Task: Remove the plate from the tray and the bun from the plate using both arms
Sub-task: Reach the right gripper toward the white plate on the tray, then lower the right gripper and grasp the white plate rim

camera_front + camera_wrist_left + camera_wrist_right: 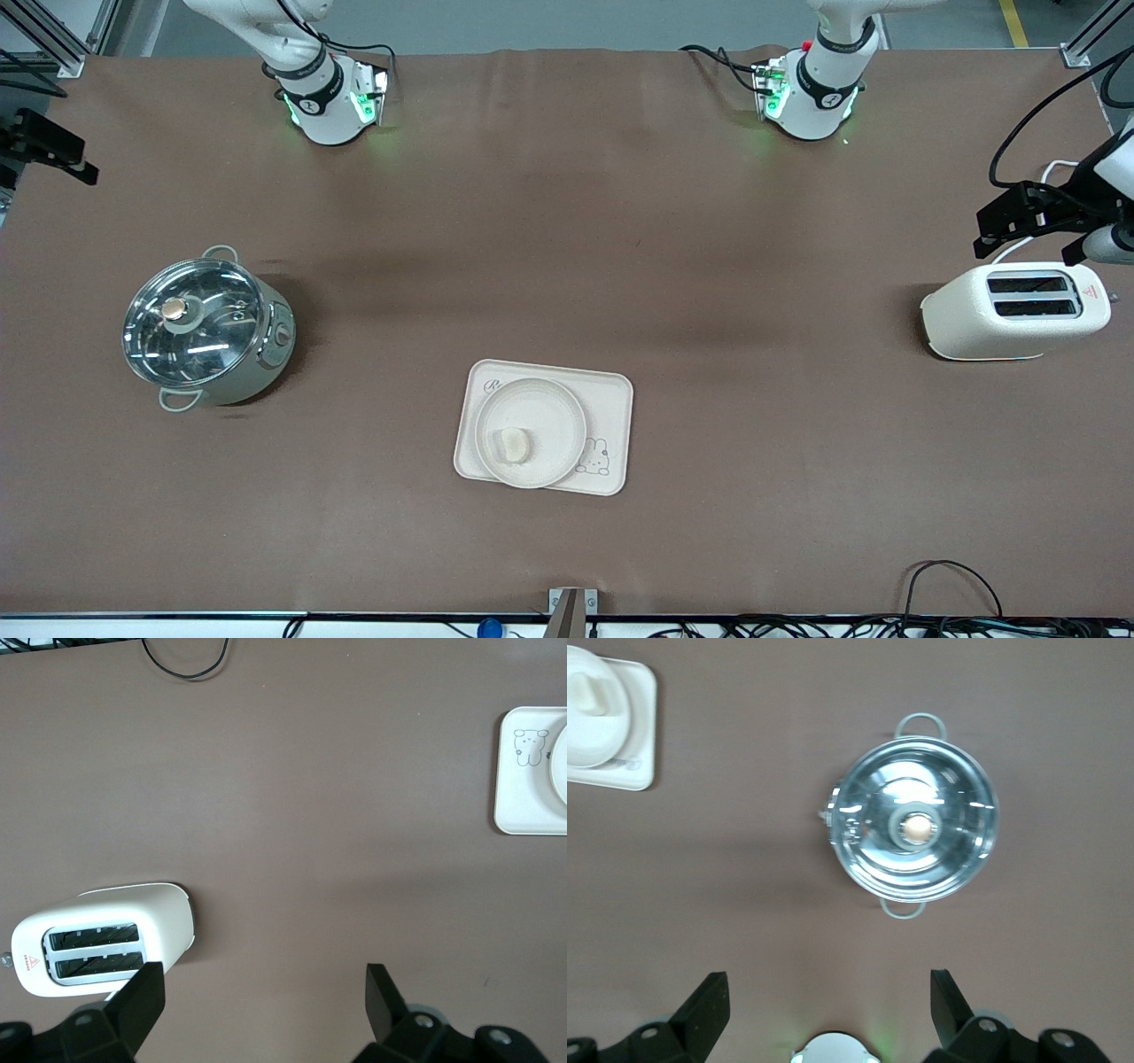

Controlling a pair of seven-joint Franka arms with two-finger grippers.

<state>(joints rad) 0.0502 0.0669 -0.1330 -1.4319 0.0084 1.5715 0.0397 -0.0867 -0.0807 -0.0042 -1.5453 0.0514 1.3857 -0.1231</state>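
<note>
— Since the bun [511,443] is what matters, where does it sit?

— On the plate [551,410], a little off its middle, flat side hard to make out. The plate itself rests on the tray [611,397], covering the half toward the right arm's end; its rim overhangs the tray's edge nearest the front camera slightly. A rabbit drawing shows on the bare part of the tray just beside the plate.

— And the grippers?

— Both are up and away from the plate. The left gripper [264,992] hangs over bare table next to the toaster [1014,311], at the left arm's end, its fingers [142,997] spread wide and holding nothing. The right gripper [829,997] is over the table near the pot [208,328], at the right arm's end, likewise released, fingers [946,997] well apart and empty.

— Anything else on the table?

— The pot has a glass lid [193,321] with a round knob. The toaster shows two slots on top. Pot and toaster both stand well apart from the tray, which lies between them and nearer the front camera.
</note>
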